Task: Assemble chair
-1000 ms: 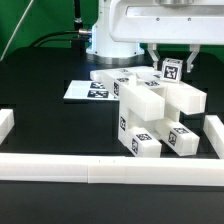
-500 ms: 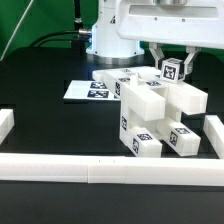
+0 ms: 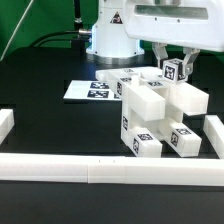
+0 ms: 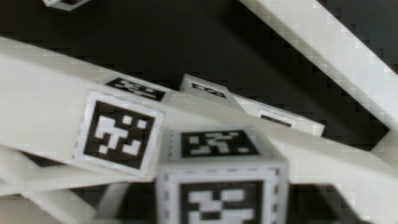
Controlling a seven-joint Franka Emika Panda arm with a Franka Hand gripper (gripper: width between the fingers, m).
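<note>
The partly built white chair stands right of the table's middle, a stack of blocky tagged pieces. On its top right rises a small tagged post. My gripper hangs over that post with one finger on each side, and the jaws are closed on it. In the wrist view the post's tagged end fills the near middle. Another tagged chair piece lies beside it.
The marker board lies flat at the back, left of the chair. Long white border bars run along the front, the exterior view's left and right. The arm's base stands behind.
The fingers have stayed closed on the post's sides. The post has turned and the rest of the chair has moved slightly to the right.
</note>
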